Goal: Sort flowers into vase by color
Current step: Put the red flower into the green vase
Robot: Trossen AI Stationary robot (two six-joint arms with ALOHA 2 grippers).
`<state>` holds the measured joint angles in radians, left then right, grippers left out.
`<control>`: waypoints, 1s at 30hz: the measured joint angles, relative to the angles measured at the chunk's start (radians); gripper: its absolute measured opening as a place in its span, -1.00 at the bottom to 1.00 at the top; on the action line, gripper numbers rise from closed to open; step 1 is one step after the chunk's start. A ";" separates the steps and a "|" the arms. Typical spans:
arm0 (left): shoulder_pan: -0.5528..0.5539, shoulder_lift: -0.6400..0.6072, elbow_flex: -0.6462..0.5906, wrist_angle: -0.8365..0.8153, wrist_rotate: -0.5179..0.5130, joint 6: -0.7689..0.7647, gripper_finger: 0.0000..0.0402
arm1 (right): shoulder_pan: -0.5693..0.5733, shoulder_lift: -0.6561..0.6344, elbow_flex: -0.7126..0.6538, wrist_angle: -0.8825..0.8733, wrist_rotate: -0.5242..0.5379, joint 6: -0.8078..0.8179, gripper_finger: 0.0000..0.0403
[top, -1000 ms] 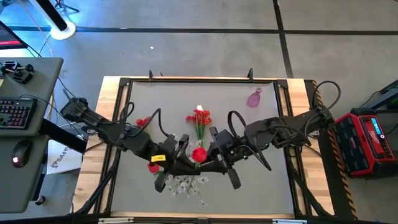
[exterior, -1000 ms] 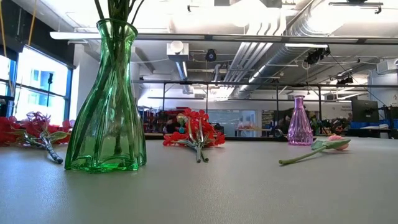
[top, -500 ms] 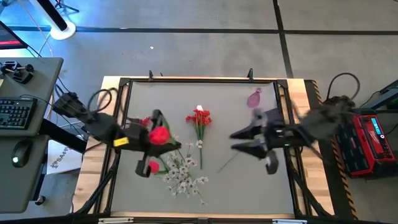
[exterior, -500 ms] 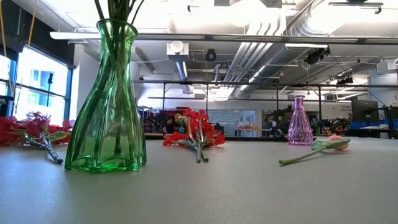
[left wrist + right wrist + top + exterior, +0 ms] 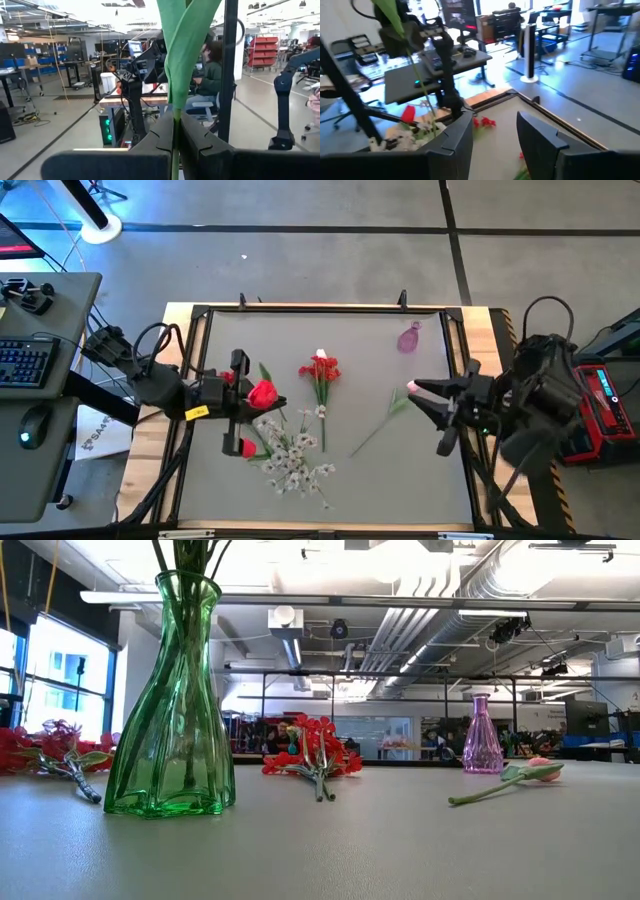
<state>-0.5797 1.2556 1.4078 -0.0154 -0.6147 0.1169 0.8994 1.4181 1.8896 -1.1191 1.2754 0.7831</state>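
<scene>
My left gripper [image 5: 270,402] hovers over the table's left half, shut on a red tulip [image 5: 262,393] whose green leaf [image 5: 187,45] rises above the fingers. At the right edge my right gripper [image 5: 425,395] is open with nothing between its fingers [image 5: 540,135]. Just left of it a pink tulip [image 5: 409,387] lies flat on the table. A bunch of red blossom clusters [image 5: 320,370] lies at mid-table. More red flowers [image 5: 45,745] lie at the left. White sprays [image 5: 295,462] spread near the front. The green vase [image 5: 172,710] holds several stems. My left gripper pinches the red tulip's thin stem [image 5: 174,150] between its two fingers, just below the leaf. The fingers come level from the table's left and lie across the stem. The tulip is lifted clear of the table, about upright with its blossom on top.
A small purple vase [image 5: 409,338] stands at the far right of the table. A wooden rim with a black frame [image 5: 300,308] runs around the grey top. A desk with a keyboard [image 5: 25,360] stands left of the table, and a red case [image 5: 590,405] right of it.
Both grippers were close together at mid-table by the red tulip. My left gripper has carried the tulip toward the table's left edge, rolling its wrist. My right gripper has drawn back to the right edge, uncovering the pink tulip, which has not moved.
</scene>
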 joint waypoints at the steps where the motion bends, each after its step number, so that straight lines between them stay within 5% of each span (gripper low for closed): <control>1: 0.002 0.000 0.000 -0.003 0.000 0.001 -1.00 | 0.014 0.001 -0.012 -0.030 0.021 0.040 -0.31; 14: 0.052 0.000 -0.001 -0.089 0.045 -0.031 -1.00 | 0.106 -0.003 -0.155 -0.446 0.112 0.631 -0.42; 26: 0.126 -0.004 0.000 -0.109 0.111 -0.075 -1.00 | 0.105 -0.040 -0.185 -0.433 0.071 0.625 -0.50; 30: 0.159 -0.028 -0.001 -0.176 0.112 -0.140 -1.00 | 0.103 -0.040 -0.185 -0.424 -0.090 0.622 -0.50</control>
<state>-0.4207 1.2272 1.4071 -0.1914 -0.5026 -0.0227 1.0022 1.3785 1.7042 -1.5432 1.1852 1.4056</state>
